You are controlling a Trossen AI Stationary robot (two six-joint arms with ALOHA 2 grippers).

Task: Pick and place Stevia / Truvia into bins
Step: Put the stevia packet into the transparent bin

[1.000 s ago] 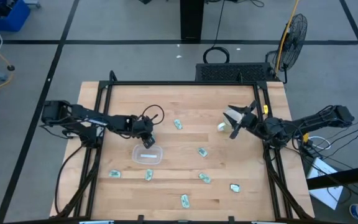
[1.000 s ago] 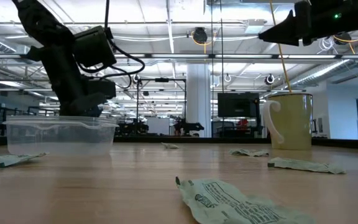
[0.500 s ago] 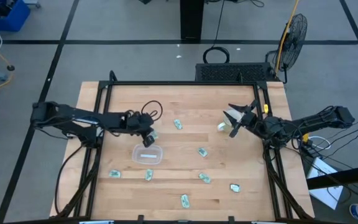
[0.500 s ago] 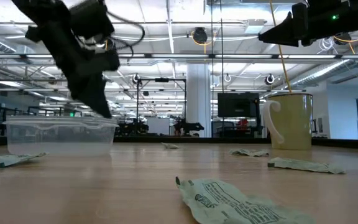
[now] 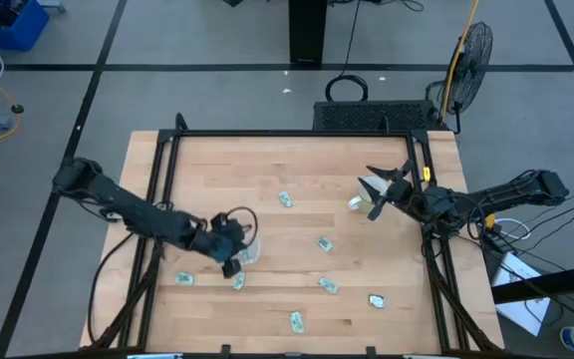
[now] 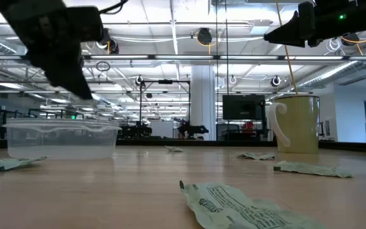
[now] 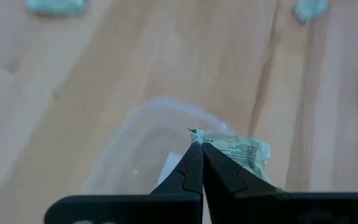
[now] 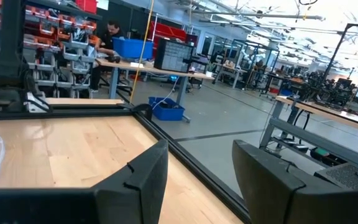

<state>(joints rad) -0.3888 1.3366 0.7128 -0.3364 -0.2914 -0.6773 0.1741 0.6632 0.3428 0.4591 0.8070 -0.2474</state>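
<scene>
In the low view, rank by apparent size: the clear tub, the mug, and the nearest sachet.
1. Clear tub.
2. Nearest sachet, though it looks big only because it lies closest to the camera.
3. Mug, not much smaller in the picture than that sachet.

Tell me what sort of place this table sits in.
Probably a large open robotics lab or workshop. The low view shows a high ceiling with long rows of strip lights and a monitor beyond the table. The right wrist view shows workbenches and racks of red parts bins.
</scene>
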